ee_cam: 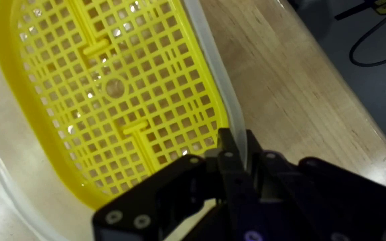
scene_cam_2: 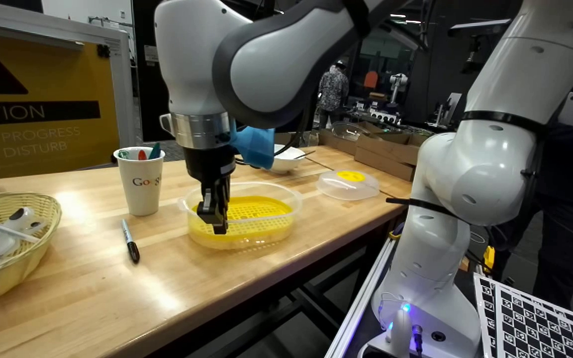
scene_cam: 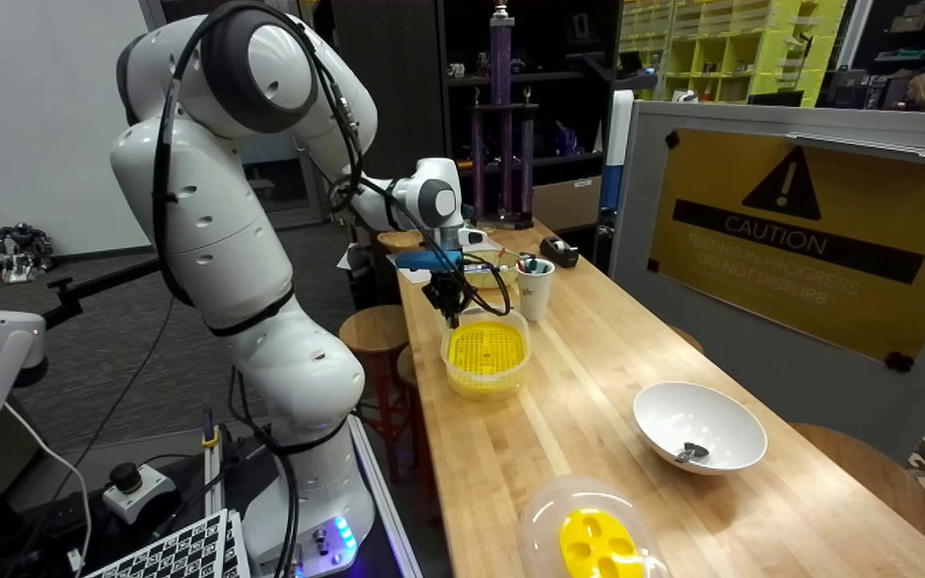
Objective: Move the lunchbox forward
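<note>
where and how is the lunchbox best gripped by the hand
I'd take the lunchbox by its thin rim on the side facing the closest table edge, coming down from above to pinch it from inside and outside. The top is open and that side stands upright, while its full width looks too great to span. The hand straddles the rim there.

Lunchbox (scene_cam_2: 259, 230) between cup (scene_cam_2: 140, 191) and apparent lid (scene_cam_2: 348, 187)

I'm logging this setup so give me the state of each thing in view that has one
Lunchbox: upright, open
Yellow grid: set inside the lunchbox
End effector: closed on the lunchbox rim
Clear yellow-centred piece: lying on the table
White bowl: upright, utensil inside
Cup: upright, holding pens
Marker: capped, lying down
Basket: upright, holding items
Base lights: lit blue
</note>
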